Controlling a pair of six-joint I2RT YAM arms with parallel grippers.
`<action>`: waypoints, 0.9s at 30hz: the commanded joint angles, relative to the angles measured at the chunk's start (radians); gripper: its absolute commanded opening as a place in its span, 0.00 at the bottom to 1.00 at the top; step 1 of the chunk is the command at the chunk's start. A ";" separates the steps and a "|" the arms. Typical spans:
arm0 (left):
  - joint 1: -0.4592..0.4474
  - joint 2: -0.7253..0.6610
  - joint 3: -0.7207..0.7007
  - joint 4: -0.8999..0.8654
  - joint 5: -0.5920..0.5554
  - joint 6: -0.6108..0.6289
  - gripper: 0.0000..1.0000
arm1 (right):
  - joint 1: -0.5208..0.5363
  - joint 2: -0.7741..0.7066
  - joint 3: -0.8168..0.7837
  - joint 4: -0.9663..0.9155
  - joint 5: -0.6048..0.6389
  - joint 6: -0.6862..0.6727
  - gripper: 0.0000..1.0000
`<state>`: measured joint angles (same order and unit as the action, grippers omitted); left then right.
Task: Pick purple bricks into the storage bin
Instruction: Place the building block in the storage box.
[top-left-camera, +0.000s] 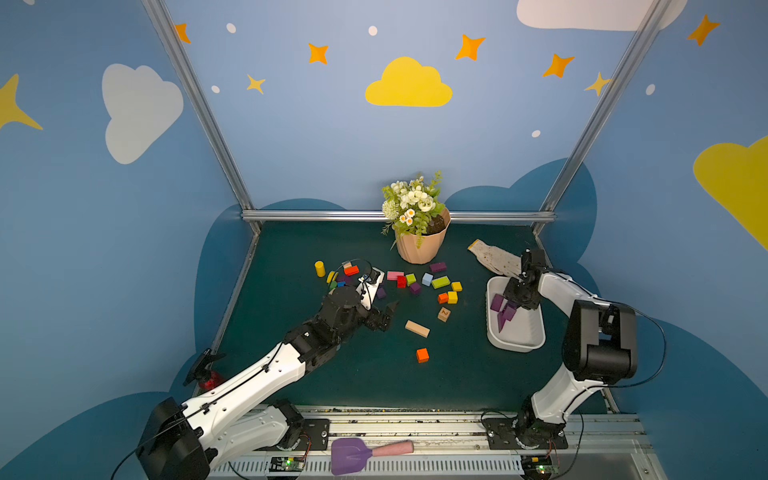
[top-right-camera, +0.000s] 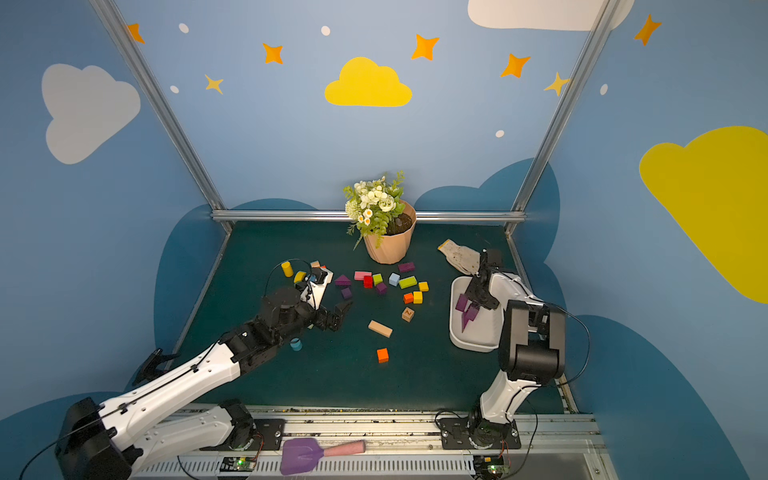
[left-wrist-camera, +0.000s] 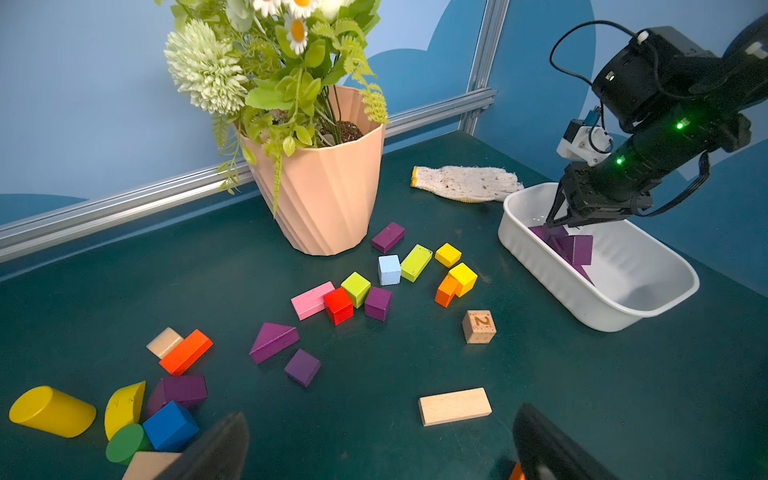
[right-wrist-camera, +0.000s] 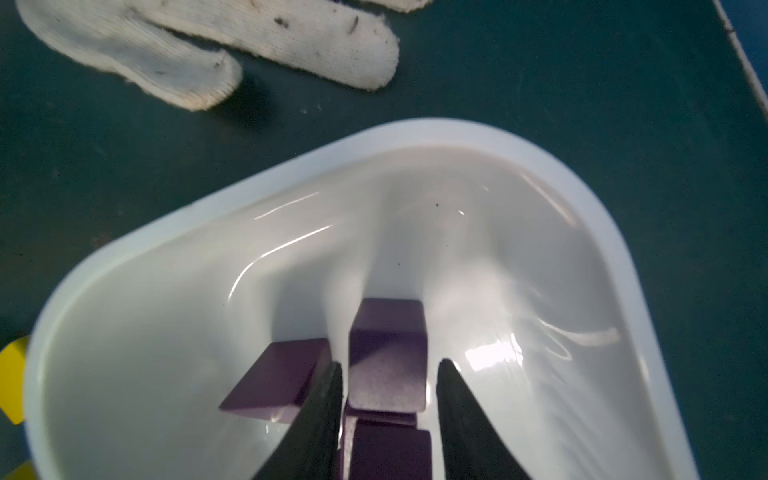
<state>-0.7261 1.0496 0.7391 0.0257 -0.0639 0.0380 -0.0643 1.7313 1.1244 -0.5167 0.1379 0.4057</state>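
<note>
The white storage bin (top-left-camera: 515, 347) (left-wrist-camera: 598, 320) (right-wrist-camera: 291, 166) stands at the right of the mat. My right gripper (top-left-camera: 508, 301) (right-wrist-camera: 390, 362) reaches down into it. Its jaws are slightly parted around a purple brick (right-wrist-camera: 388, 374), with a gap on one side. Other purple bricks (left-wrist-camera: 579, 249) lie beside it in the bin. On the mat lie a purple oblong (left-wrist-camera: 387, 237), a cube (left-wrist-camera: 378, 303), a wedge (left-wrist-camera: 272, 341), another cube (left-wrist-camera: 302, 367) and an oblong (left-wrist-camera: 183, 390). My left gripper (top-left-camera: 386, 316) (left-wrist-camera: 380, 419) hovers wide open and empty near them.
A peach flowerpot (top-left-camera: 422, 245) stands at the back. A glove (top-left-camera: 492, 257) lies behind the bin. Coloured blocks (left-wrist-camera: 415, 262) are scattered mid-mat, with a wooden plank (top-left-camera: 417, 328), a number cube (top-left-camera: 444, 314) and an orange cube (top-left-camera: 422, 355). A purple spade (top-left-camera: 353, 455) rests on the front rail.
</note>
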 joint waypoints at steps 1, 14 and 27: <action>0.007 -0.013 -0.009 0.019 -0.023 0.012 1.00 | -0.004 0.003 0.026 -0.026 0.002 -0.012 0.45; 0.041 -0.032 -0.006 0.013 -0.103 -0.047 1.00 | 0.056 -0.119 0.067 -0.078 0.043 -0.049 0.53; 0.108 -0.042 -0.004 0.011 -0.116 -0.107 1.00 | 0.244 -0.219 0.051 0.086 -0.034 -0.132 0.57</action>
<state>-0.6338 1.0252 0.7391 0.0257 -0.1688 -0.0422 0.1459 1.5425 1.1896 -0.5007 0.1398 0.3092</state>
